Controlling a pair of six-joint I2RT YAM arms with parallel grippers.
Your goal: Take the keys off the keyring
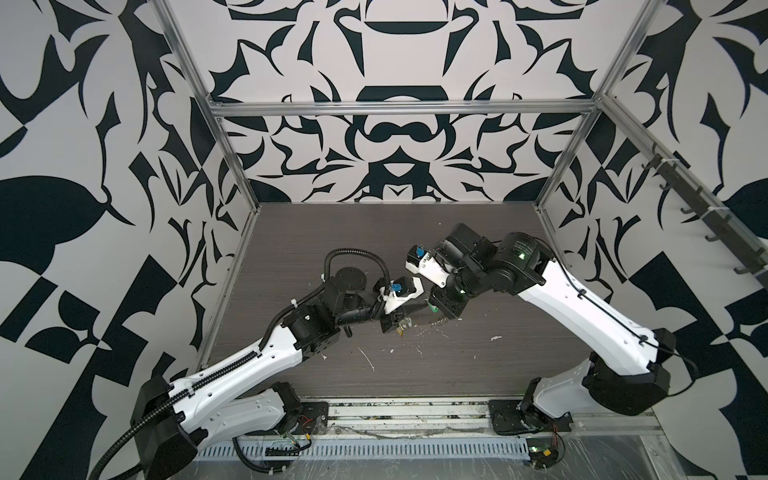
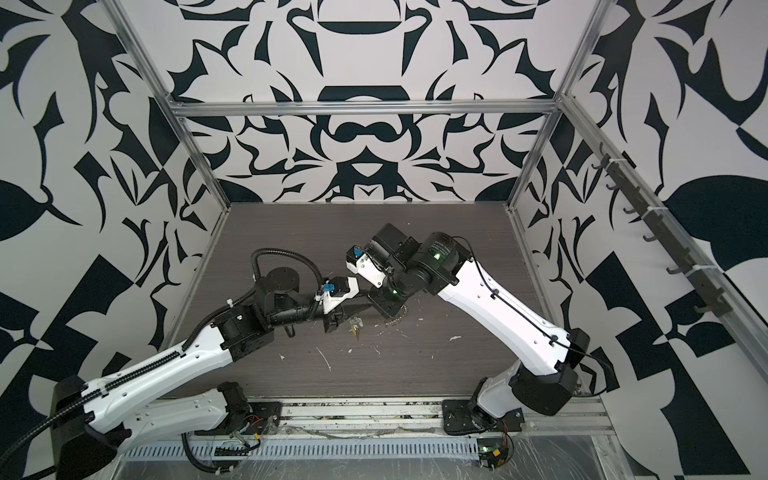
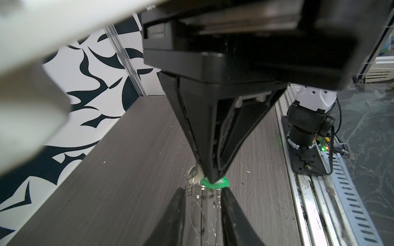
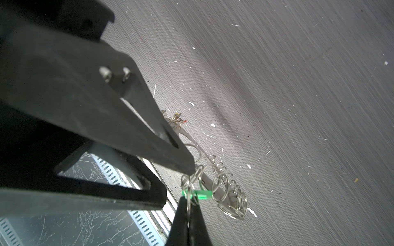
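The keyring (image 4: pixel 210 184), a flat grey disc fringed with wire loops, shows edge-on just above the dark table. Its loops also show under my right gripper (image 1: pixel 441 322) (image 2: pixel 395 322). Keys with yellow and red tags (image 4: pixel 177 119) (image 1: pixel 402 327) hang at its far end. My right gripper (image 4: pixel 188 203) is shut on the wire loop that carries a green tag (image 4: pixel 200 194) (image 3: pixel 210 183). A silvery key (image 3: pixel 195 173) sits beside that tag. My left gripper (image 3: pixel 202 190) meets it tip to tip, its jaws apart on either side of loose wire loops (image 3: pixel 197 215), gripping nothing.
White scraps (image 1: pixel 496 337) (image 1: pixel 368 358) litter the wood-grain table. A metal rail (image 1: pixel 415 415) and a slotted cable tray (image 1: pixel 374 449) run along the front edge. The right arm's base (image 3: pixel 307 127) stands on that rail. Patterned walls close in three sides.
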